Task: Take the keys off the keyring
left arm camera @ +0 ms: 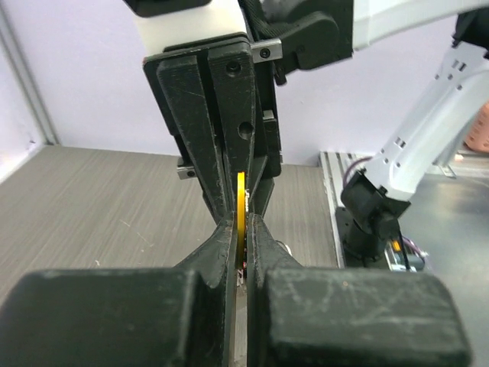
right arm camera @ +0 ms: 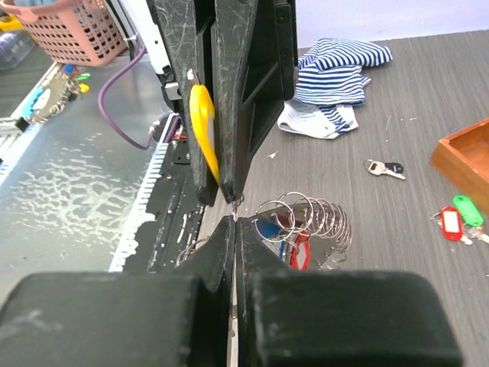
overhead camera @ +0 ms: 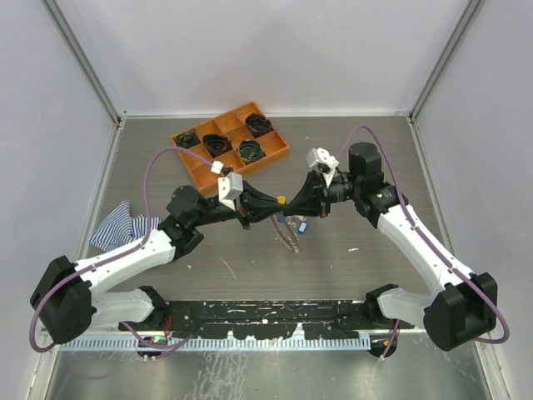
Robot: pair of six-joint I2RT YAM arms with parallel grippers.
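My left pincer [right arm camera: 220, 191] is clenched on the yellow-tagged key [right arm camera: 203, 130]. My right pincer [right arm camera: 233, 229] is clamped shut tip to tip against it; on what, I cannot tell. The keyring [right arm camera: 315, 218] dangles just below. Risk: if the right hold is thin, pulling apart slips the wire and the key stays threaded.

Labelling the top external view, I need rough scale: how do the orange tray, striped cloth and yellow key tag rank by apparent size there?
1. orange tray
2. striped cloth
3. yellow key tag, a tiny spot
The gaps are wide; camera nearness does not change the order.
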